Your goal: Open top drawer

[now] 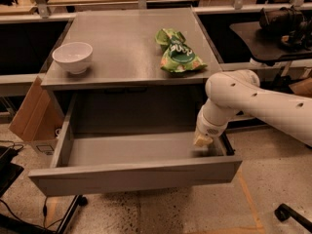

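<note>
The top drawer (136, 177) of the grey cabinet stands pulled far out toward me, and its grey box interior shows with nothing in it. Its plain front panel runs across the lower middle of the view. My white arm comes in from the right. My gripper (203, 141) hangs at the drawer's right front corner, just inside the right side wall and above the drawer floor. The lower drawer fronts are hidden under the open drawer.
A white bowl (72, 57) sits on the cabinet top (126, 48) at the left, and a green chip bag (178, 54) at the right. A cardboard box (30, 116) leans left of the cabinet. A dark table (263, 35) stands at the right rear.
</note>
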`<state>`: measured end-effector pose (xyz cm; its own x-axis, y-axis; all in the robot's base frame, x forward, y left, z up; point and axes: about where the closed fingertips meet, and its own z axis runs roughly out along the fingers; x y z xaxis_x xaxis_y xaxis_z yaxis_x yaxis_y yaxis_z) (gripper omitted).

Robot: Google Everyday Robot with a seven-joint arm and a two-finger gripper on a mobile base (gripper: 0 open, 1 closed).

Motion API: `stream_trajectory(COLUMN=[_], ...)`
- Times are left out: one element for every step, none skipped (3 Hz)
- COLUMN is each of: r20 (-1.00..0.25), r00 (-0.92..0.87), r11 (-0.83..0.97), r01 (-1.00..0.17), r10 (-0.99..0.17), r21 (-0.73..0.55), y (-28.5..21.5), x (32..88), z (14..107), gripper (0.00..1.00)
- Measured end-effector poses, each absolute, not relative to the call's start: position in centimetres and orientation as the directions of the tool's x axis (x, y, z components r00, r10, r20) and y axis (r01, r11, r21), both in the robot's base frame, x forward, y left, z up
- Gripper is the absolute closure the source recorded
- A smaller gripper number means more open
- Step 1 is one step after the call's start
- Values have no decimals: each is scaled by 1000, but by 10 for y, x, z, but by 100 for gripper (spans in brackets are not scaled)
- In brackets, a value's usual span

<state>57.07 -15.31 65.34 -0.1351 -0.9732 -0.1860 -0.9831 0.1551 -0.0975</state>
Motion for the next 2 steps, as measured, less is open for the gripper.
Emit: stream_trajectory(r20=[-178,-164], r00=[-130,-134], r11=[144,136], r01=[-987,-991], r10=[-975,-977], r21=[-65,1], y=[-145,-139], x=[531,449], z=[673,702], gripper=[100,100])
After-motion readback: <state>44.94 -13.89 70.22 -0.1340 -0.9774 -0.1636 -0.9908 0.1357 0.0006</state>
